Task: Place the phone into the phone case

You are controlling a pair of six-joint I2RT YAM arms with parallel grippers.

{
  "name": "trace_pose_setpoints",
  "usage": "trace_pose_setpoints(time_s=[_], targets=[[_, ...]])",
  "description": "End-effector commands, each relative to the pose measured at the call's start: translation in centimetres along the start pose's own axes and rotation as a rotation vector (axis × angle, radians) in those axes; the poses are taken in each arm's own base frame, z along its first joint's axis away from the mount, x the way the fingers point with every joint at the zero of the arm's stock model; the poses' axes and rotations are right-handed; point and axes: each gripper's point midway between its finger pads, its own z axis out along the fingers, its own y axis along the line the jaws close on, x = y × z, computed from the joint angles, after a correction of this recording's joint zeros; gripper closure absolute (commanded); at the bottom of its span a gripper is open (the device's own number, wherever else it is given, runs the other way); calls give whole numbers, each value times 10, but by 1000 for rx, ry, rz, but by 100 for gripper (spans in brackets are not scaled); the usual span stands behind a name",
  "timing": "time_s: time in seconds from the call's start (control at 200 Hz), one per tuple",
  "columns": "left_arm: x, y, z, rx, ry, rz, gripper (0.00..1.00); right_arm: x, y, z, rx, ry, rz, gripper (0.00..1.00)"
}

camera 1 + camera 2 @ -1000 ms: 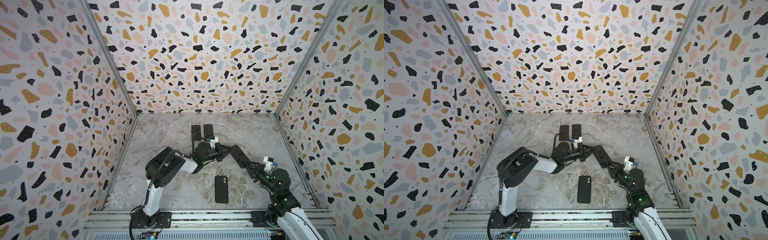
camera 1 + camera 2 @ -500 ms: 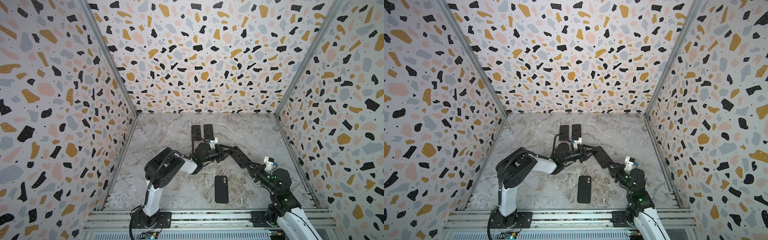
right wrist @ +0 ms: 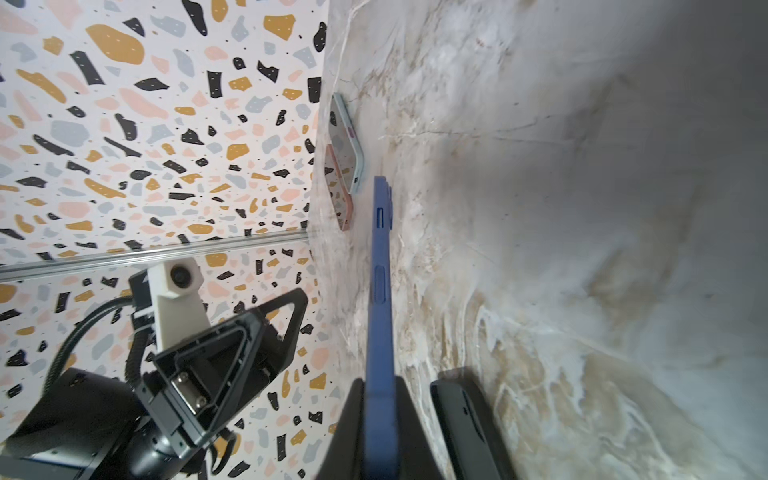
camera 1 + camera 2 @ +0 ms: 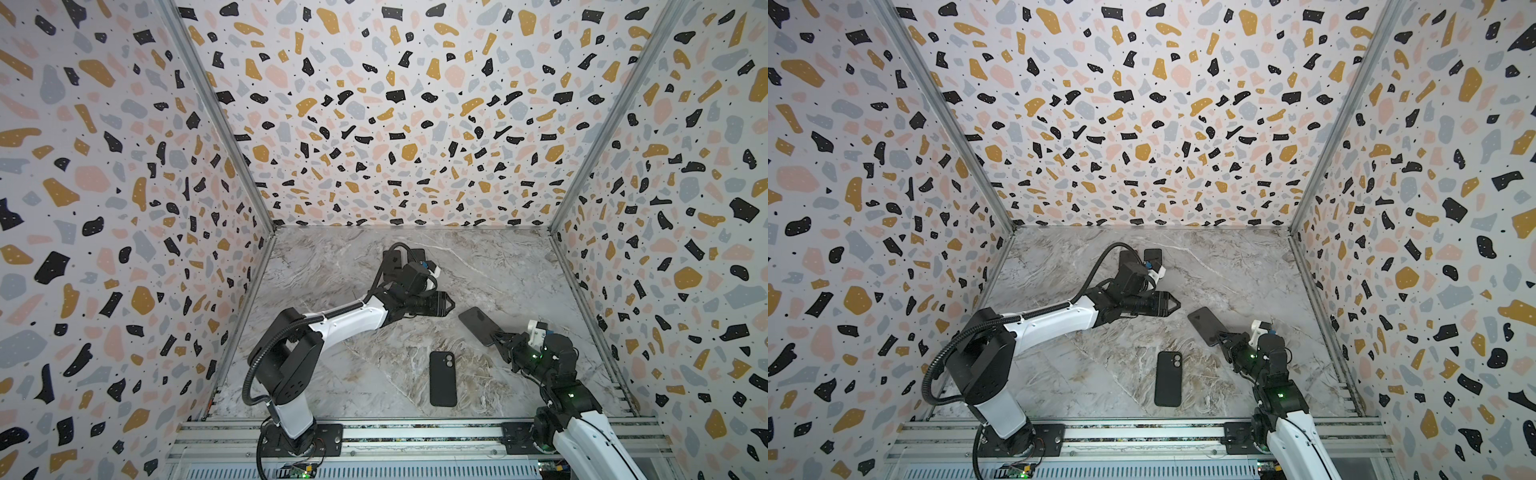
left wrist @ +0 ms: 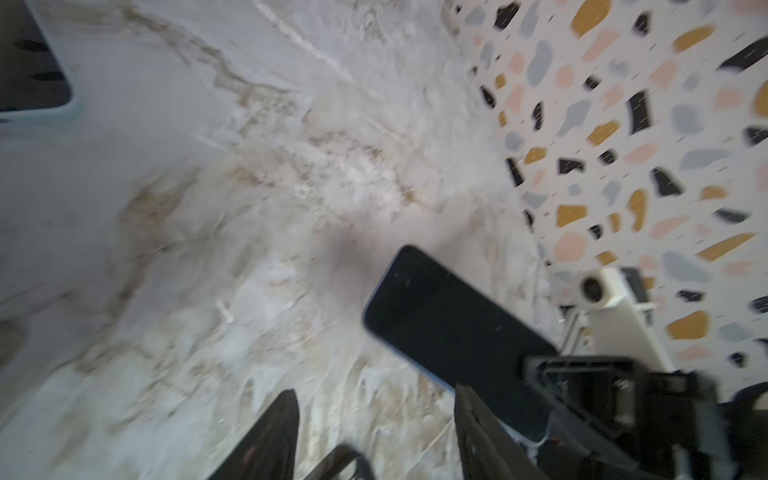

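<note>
The phone (image 4: 478, 325) (image 4: 1206, 325) has a dark screen and a blue rim, and hangs tilted just above the table right of centre. My right gripper (image 4: 498, 336) (image 4: 1223, 337) is shut on its near end; in the right wrist view the phone (image 3: 380, 291) runs edge-on out of that gripper (image 3: 380, 382). The black phone case (image 4: 443, 378) (image 4: 1168, 378) (image 3: 461, 415) lies flat near the front edge, beside the held phone. My left gripper (image 4: 448, 304) (image 4: 1177, 305) (image 5: 374, 392) is open and empty, a short way left of the phone (image 5: 449, 328).
Two other phones lie side by side at the back of the marble table, partly hidden by the left arm (image 4: 353, 320): a light blue one (image 3: 347, 145) and a pink one (image 3: 338, 195). Terrazzo walls close three sides. A metal rail (image 4: 415, 432) runs along the front.
My left gripper has opened, let go of the phone and drawn back to the left. My right gripper closed on the phone and now holds it alone, slightly nearer the front.
</note>
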Motion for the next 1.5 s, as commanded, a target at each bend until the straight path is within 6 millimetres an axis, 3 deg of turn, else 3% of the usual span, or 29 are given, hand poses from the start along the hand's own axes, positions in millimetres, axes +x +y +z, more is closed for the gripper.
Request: trace_pose_setpoints(time_s=[0.0,0.14,0.275,0.571,0.941,1.492], targets=[[60,35,-7,-163,242,210,40,-17,35,-9,-62,-56,-120,100],[86,28,-3,-228,357,416,39,-24,41,-9,-69,-66,-145,100],[101,30,8,-265,411,510,39,-26,44,-9,-76,-67,-155,100],[97,12,31,-251,388,609,41,-22,38,-7,-76,-47,-146,100],[120,15,41,-239,437,622,45,-21,33,-4,-69,-41,-140,100],[130,37,49,-311,477,609,75,-21,31,-2,-58,-31,-143,100]])
